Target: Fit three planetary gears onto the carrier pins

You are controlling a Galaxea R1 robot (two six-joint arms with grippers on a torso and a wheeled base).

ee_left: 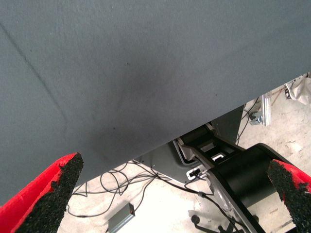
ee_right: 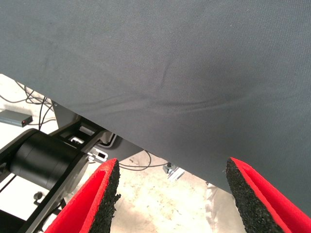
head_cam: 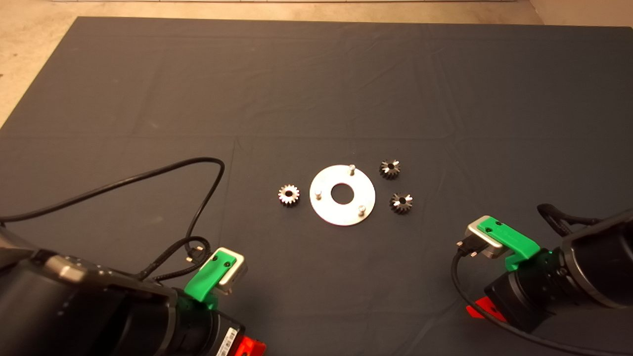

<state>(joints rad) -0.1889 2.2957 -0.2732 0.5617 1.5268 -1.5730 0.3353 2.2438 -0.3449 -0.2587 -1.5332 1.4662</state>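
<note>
The flat round disc (head_cam: 342,195) lay near the middle of the dark mat (head_cam: 316,89), its three carrier pins (head_cam: 351,169) standing bare — none carried a gear. The silver planetary gear (head_cam: 289,194) lay just left of the disc, apart from its rim. Two darker gears lay to the disc's right: one (head_cam: 389,169) beside the upper right rim, the other (head_cam: 401,202) a little below it, level with the disc's lower half. All three rested flat on the mat.

The left gripper (ee_left: 175,194) waited well below and left of the disc, at the mat's near edge, its fingers (ee_left: 53,194) spread wide and holding nothing. The right gripper (ee_right: 170,199) sat well below and right of the disc — only partly open, empty, its pads (ee_right: 250,194) over the mat's edge and the floor beyond.
</note>
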